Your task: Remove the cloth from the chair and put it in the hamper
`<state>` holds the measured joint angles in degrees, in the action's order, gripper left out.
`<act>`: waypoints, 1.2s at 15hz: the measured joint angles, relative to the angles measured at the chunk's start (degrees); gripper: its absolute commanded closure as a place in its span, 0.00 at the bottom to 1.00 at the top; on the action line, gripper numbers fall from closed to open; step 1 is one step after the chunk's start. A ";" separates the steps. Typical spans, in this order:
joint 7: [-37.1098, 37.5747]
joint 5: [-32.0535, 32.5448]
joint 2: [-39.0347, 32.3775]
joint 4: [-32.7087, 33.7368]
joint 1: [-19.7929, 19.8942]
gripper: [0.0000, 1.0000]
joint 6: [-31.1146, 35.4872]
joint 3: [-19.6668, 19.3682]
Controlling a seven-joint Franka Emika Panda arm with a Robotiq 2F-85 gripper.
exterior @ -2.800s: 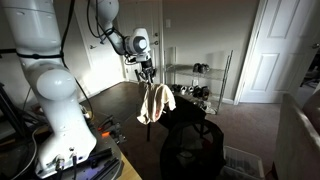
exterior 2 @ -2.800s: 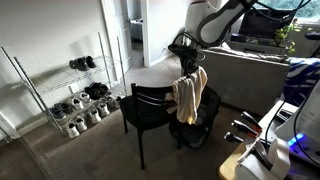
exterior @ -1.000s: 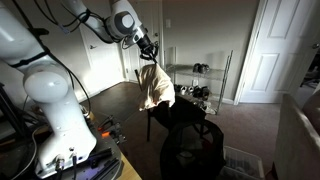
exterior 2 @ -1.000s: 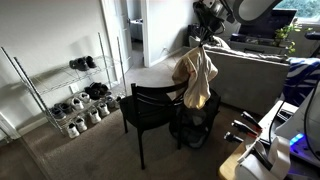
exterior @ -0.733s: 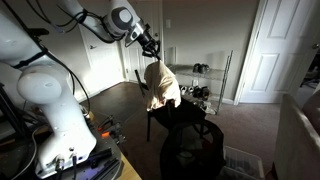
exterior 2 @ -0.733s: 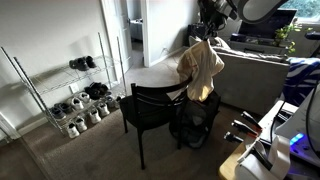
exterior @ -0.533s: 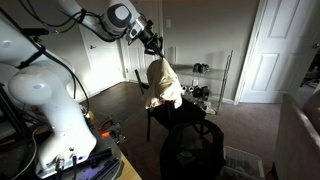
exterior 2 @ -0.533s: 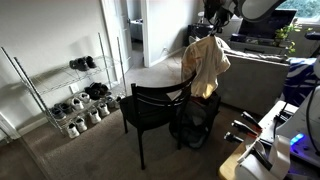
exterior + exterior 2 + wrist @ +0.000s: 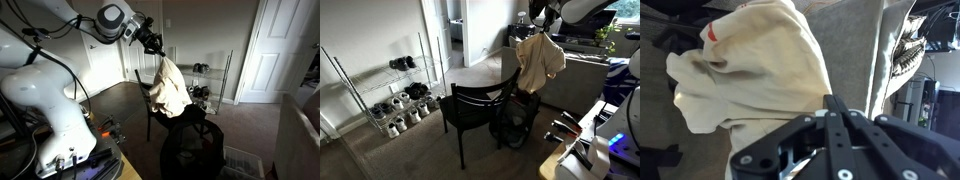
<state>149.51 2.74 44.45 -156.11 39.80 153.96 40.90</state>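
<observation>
The gripper (image 9: 158,52) pinches the cloth (image 9: 168,88) tight. The cloth hangs high in the air. The hamper (image 9: 190,148) sits at 5 o'clock below it. Bring the cloth over the hamper's mouth, go low, then let go.

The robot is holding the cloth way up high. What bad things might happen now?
The cloth hangs loosely from the gripper, so it might slip out and land on the floor. It dangles near the chair, so a low swing could snag the backrest. It spreads wide, so part may drape over the hamper rim.
</observation>
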 measured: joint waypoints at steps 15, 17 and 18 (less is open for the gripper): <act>0.00 -4.44 6.37 6.09 21.68 1.00 0.40 11.00; 0.00 -4.44 5.45 6.86 21.72 1.00 0.40 12.04; 0.00 -4.44 4.78 7.36 21.71 1.00 0.41 12.33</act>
<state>149.51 -1.70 49.23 -148.75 61.51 154.37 53.23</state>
